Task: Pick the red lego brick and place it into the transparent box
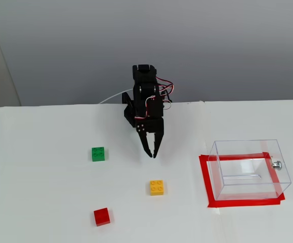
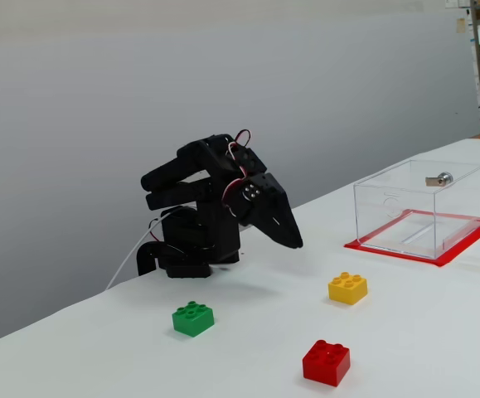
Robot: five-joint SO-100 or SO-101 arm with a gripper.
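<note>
The red lego brick (image 1: 101,216) (image 2: 326,362) lies on the white table near its front edge, with nothing touching it. The transparent box (image 1: 249,169) (image 2: 419,207) stands empty at the right, over a red tape outline, with a small metal knob (image 1: 276,163) on one wall. My black gripper (image 1: 152,155) (image 2: 296,243) hangs shut above the table near the arm's base, holding nothing. It is well behind the red brick and left of the box in both fixed views.
A green brick (image 1: 98,154) (image 2: 193,317) lies left of the gripper and a yellow brick (image 1: 157,187) (image 2: 348,288) lies between the gripper and the table's front. The arm's base (image 2: 186,249) and wires stand at the back by the grey wall.
</note>
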